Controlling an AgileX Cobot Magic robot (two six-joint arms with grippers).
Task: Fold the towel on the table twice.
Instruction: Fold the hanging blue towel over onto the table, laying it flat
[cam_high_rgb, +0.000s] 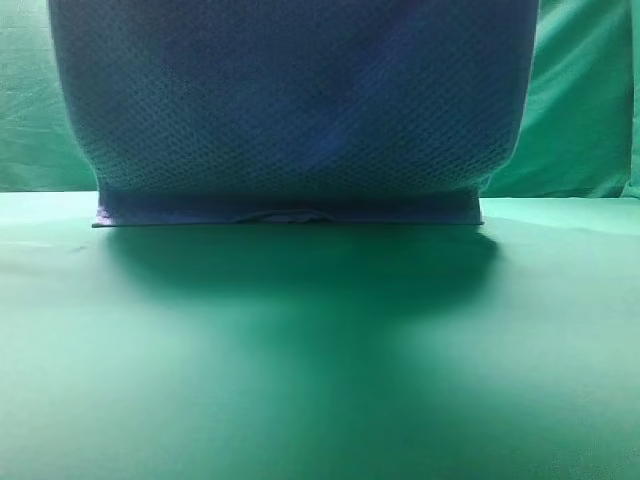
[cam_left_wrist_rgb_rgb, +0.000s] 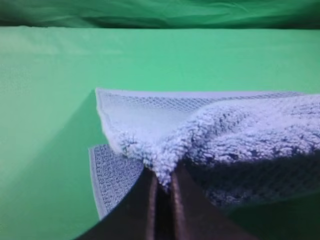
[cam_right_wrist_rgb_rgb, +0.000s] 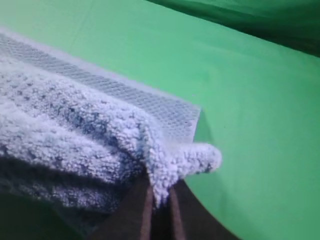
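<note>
Carrying out a fold: left gripper and right gripper each clenched on a towel corner, lifted above the desk; next calls for laying it down edge-aligned.

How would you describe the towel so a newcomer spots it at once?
Start at the wide green table. Hanging in front of the wrinkled green curtain, its hemmed edge on the table, is the towel. It is the only blue-grey thing here, bumpy waffle-weave against smooth green, a corner pinched in each claw.
</note>
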